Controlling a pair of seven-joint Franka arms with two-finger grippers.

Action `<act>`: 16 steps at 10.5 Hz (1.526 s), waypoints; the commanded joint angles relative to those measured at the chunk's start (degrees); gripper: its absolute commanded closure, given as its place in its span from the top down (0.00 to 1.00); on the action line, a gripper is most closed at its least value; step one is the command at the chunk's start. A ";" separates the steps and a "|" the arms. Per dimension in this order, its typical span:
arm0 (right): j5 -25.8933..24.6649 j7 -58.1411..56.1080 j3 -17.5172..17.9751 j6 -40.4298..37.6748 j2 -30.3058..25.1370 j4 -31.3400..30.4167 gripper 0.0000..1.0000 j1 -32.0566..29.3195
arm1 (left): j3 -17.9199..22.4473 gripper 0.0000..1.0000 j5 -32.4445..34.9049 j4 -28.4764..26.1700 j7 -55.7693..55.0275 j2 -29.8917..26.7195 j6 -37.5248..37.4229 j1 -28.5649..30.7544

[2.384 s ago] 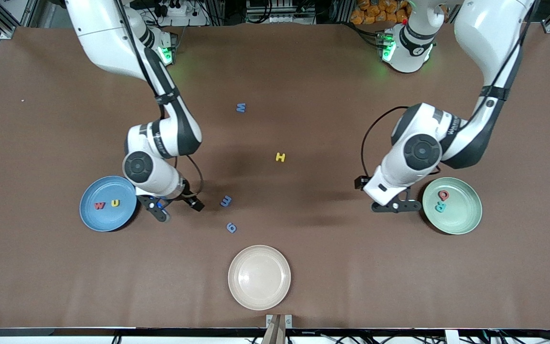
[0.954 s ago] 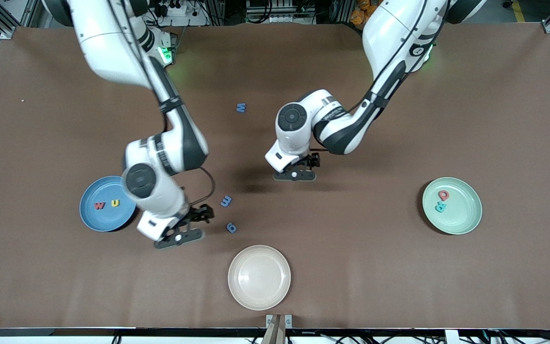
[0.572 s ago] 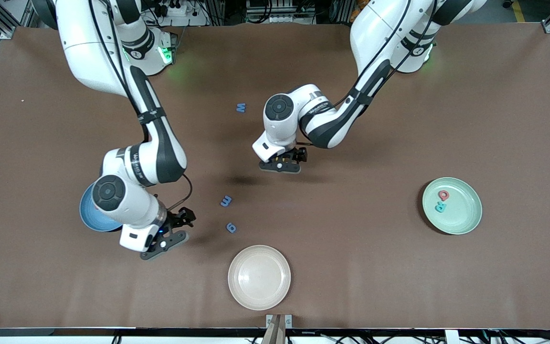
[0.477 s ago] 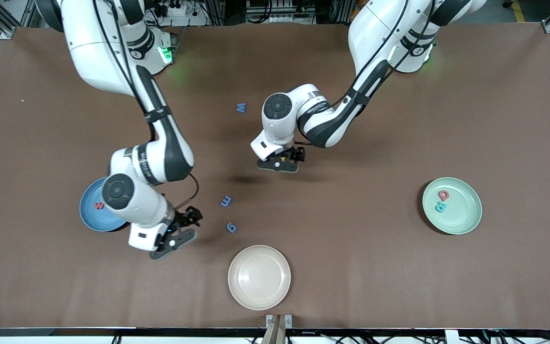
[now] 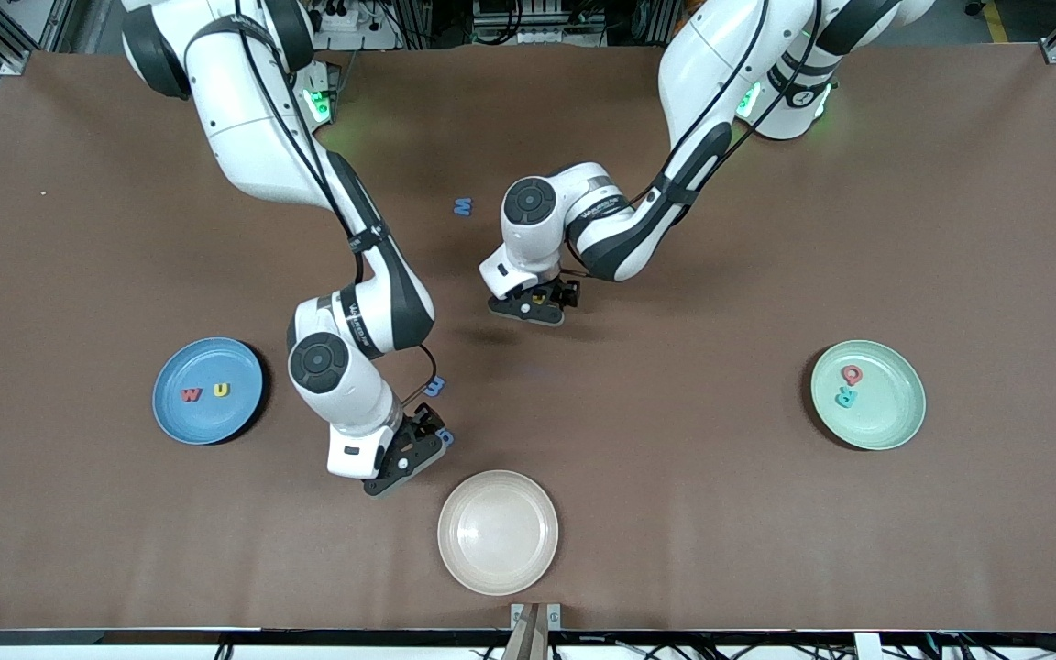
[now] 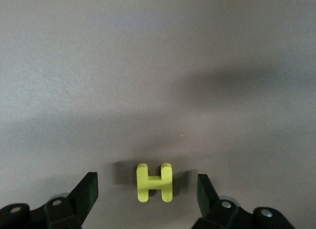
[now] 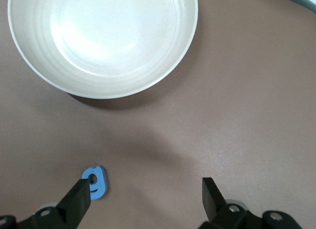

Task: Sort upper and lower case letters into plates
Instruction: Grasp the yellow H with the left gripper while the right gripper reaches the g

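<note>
Yellow H [image 6: 154,182] between left gripper [image 6: 147,194] fingers (untouched).

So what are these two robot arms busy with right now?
They are sorting foam letters into plates. The left hand is open around the yellow H on the table. The right hand is open over the blue g beside the cream plate. The blue plate and green plate hold two letters each.
</note>
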 commanded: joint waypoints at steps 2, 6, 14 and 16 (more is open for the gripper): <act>0.98 0.48 -0.07 -0.24 2.20 2.52 1.00 0.17 | 0.02 0.80 1.37 -1.63 0.56 -0.64 1.41 -0.05; 0.98 -0.04 -0.07 2.40 4.22 2.09 1.00 2.45 | 0.11 0.71 1.37 -1.89 0.47 -0.37 2.21 0.04; 8.27 0.48 0.81 -1.72 3.96 0.33 1.00 2.81 | 0.46 0.00 1.20 -1.98 -3.98 -0.46 1.68 0.57; 8.18 0.75 0.72 -2.09 4.05 0.33 1.00 2.98 | 0.46 0.00 1.28 -1.98 -7.16 -3.95 -1.37 2.75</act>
